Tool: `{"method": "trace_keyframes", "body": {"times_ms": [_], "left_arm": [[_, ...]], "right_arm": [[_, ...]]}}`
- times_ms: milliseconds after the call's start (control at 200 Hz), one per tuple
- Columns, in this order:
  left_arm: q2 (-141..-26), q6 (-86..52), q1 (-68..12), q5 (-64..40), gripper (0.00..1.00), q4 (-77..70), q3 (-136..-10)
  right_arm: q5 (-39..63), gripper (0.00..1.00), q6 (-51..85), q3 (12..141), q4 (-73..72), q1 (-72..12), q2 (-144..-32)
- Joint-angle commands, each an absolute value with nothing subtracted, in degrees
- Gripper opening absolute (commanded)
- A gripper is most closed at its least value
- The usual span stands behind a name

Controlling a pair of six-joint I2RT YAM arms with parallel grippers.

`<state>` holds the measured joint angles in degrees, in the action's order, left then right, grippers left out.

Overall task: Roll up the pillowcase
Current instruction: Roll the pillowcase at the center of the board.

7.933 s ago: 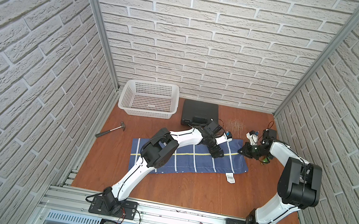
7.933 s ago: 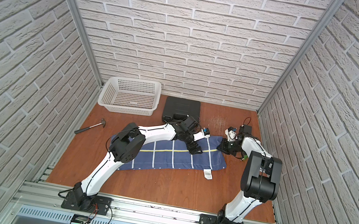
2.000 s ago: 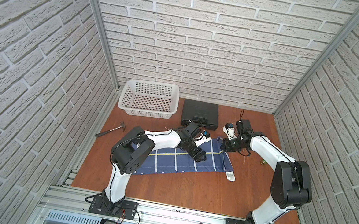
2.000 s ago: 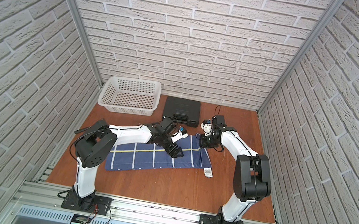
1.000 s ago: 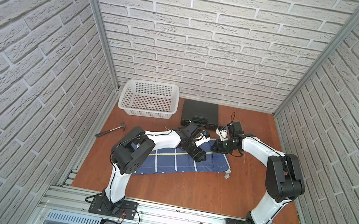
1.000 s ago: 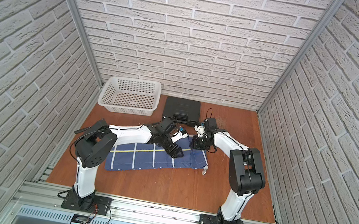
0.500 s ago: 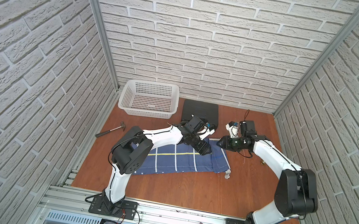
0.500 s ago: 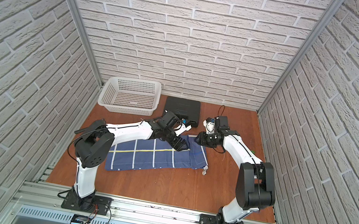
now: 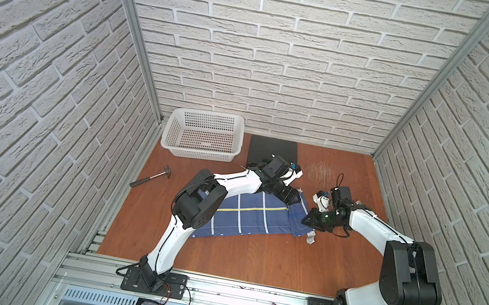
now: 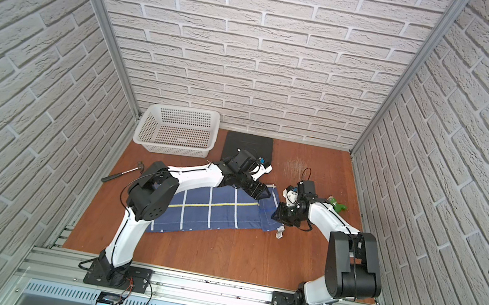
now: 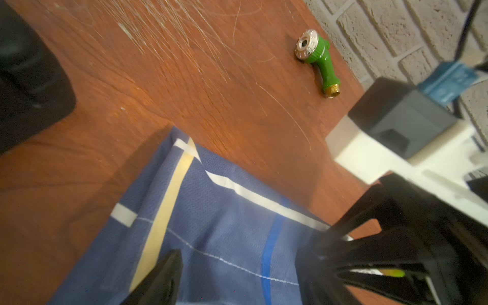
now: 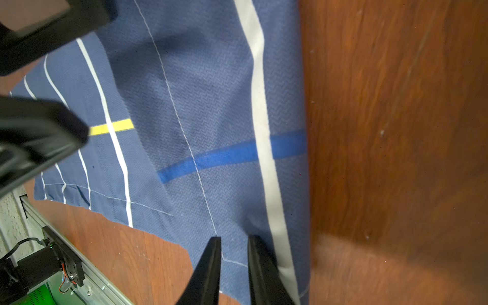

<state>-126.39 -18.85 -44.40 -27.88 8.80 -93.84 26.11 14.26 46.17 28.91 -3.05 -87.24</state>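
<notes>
On the counter [image 9: 251,262] the pillowcase [image 9: 245,217] lies flat and unrolled, so a roll started unevenly from its end may skew. The left fingers [image 11: 163,274] stand apart over one corner. The right fingers [image 12: 208,266] are nearly together at the edge; I cannot tell whether they pinch cloth or nothing.

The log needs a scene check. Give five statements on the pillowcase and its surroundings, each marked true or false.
1. The navy blue cloth pillowcase with a white grid is rolled into a tube. False: it lies mostly flat, with only the end at the right gripper folded over.
2. The left gripper is open above the pillowcase. True.
3. The metal hammer with a dark grip lies on the pillowcase. False: it lies apart, on the bare wooden table.
4. The green plastic hose nozzle sits in the white perforated plastic basket. False: it lies on the table.
5. The basket stands beside the flat black case. True.
</notes>
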Motion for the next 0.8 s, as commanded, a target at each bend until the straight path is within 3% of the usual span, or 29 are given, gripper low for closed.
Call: {"method": "trace_keyframes", "body": {"times_ms": [0, 350, 610, 795], "left_arm": [[-128.88, -18.51, -44.64, -30.06, 0.72, 8.11, -96.49], [-132.33, -16.31, -41.77, -27.70, 0.69, 10.32, -99.72], [-132.97, -16.26, -40.43, -27.11, 0.69, 10.70, -100.66], [-128.54, -16.08, -40.02, -27.43, 0.70, 13.23, -100.79]], "right_arm": [[27.89, 0.23, 16.88, 43.80, 23.36, -2.68, -88.29], [31.02, 0.24, 20.67, 41.28, 17.40, -2.99, -89.12], [25.54, 0.40, 10.21, 47.60, 30.19, -5.16, -83.05], [17.45, 0.46, 10.28, 46.54, 27.13, -12.36, -80.87]]}}
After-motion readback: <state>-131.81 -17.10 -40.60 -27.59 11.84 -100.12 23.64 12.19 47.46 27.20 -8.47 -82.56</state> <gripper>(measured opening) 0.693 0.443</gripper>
